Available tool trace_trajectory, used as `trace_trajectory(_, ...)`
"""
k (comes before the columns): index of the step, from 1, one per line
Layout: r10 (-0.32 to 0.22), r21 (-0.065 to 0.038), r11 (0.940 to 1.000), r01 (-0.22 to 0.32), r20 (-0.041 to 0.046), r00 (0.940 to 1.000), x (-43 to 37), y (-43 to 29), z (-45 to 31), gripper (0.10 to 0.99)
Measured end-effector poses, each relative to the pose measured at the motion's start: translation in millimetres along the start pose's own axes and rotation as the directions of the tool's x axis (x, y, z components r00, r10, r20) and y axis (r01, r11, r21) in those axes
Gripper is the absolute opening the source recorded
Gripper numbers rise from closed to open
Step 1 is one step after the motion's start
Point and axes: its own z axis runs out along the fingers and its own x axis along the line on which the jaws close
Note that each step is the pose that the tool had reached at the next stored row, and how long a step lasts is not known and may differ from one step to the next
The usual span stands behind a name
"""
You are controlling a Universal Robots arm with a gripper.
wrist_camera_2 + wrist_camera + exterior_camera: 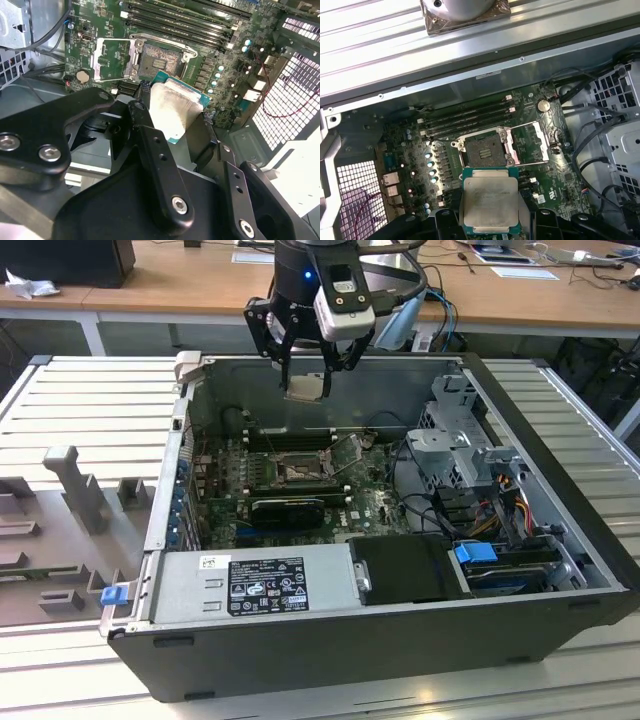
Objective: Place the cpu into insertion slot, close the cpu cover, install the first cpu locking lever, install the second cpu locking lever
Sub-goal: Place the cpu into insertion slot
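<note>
Cpu (490, 200) in tool (305, 378) over bare insertion slot (482, 147) inside case (400, 645)

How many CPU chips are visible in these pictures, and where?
1. The cpu is gripped between the jaws of the gripper, in the air above the open computer case. The insertion slot holds no chip. Parts of the case are hidden.

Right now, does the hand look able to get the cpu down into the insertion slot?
Probably yes: the hand holds the cpu above the open case, the cpu cover is swung aside, and the insertion slot lies bare below.
</note>
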Motion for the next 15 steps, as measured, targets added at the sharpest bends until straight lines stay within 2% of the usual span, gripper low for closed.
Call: trace_trajectory(15,0.027,-0.001,0.9996,-0.027,0.0024,0.9996,0.0,0.0,0.1,0.525)
